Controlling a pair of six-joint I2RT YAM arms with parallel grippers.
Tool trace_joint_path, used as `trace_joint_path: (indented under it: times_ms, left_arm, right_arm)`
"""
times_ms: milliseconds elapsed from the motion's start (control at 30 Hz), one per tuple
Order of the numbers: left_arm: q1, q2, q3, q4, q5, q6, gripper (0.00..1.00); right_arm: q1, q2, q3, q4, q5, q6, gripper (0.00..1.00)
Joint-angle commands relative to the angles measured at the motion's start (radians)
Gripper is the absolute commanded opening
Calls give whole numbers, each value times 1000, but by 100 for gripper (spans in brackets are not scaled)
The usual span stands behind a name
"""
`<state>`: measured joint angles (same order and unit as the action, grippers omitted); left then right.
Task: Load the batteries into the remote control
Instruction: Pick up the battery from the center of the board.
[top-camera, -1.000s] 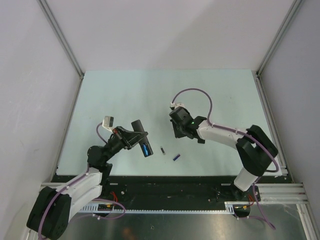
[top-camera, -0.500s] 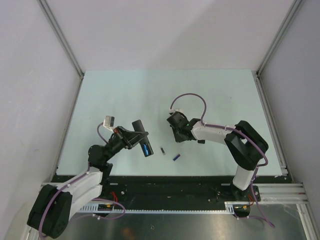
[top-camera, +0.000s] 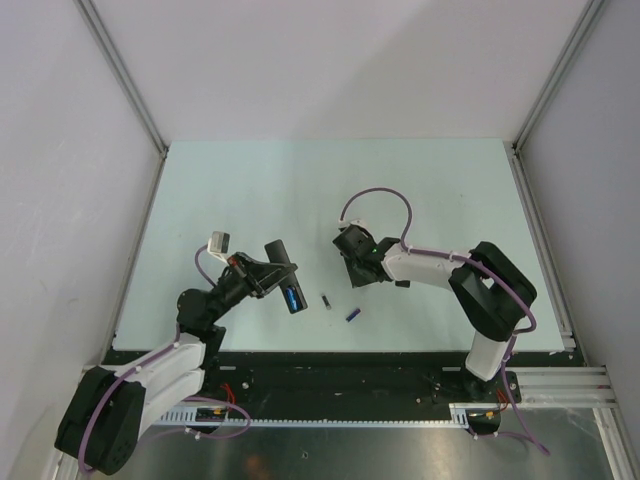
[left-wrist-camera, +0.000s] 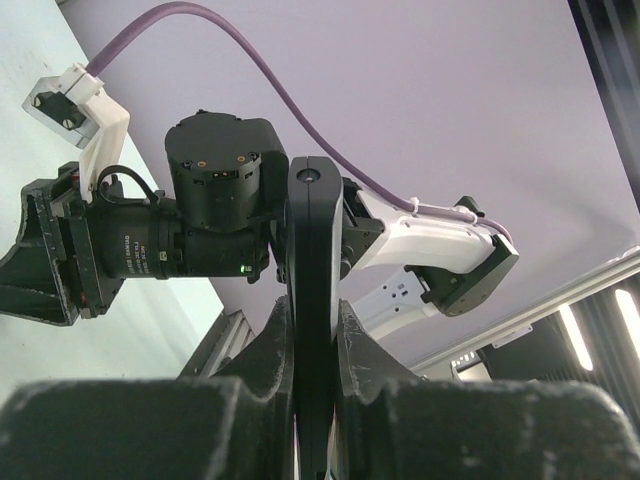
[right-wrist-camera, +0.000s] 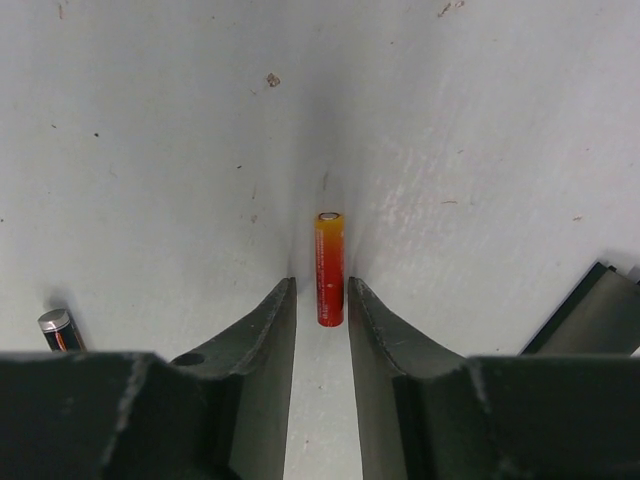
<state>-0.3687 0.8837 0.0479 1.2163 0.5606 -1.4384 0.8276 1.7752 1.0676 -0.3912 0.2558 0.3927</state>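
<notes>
**A:** Matching pair here: left arm (top-camera: 165, 368) and right arm (top-camera: 432, 266), glossy white shells between chunky black joints.

**B:** And purple cables (top-camera: 380, 191) looping off each wrist! There's a white connector block (left-wrist-camera: 78, 100), one dark screw head showing.

**A:** Green light (left-wrist-camera: 245, 267) glowing on the right's black cylindrical motor housing.

**B:** Right gripper (right-wrist-camera: 321, 283): matte dark-grey fingers (right-wrist-camera: 258, 345), angular and straight-edged.

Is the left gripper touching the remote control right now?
Touching. In the left wrist view, both fingers of the left gripper press the remote control, no gap.
</notes>
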Motion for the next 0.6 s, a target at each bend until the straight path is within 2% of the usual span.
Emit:
trace_joint_path:
  times_ms: [0, 367, 567]
  left_arm:
    - [8, -8, -112, 34, 5, 21, 0]
    - [7, 0, -112, 34, 1, 26, 0]
    - [7, 6, -112, 34, 1, 29, 0]
  right_arm:
    - [7, -7, 3, -60, 0, 12, 31]
    - [-4, -22, 3, -103, -46, 3, 26]
    - [-12, -13, 3, -103, -61, 0, 20]
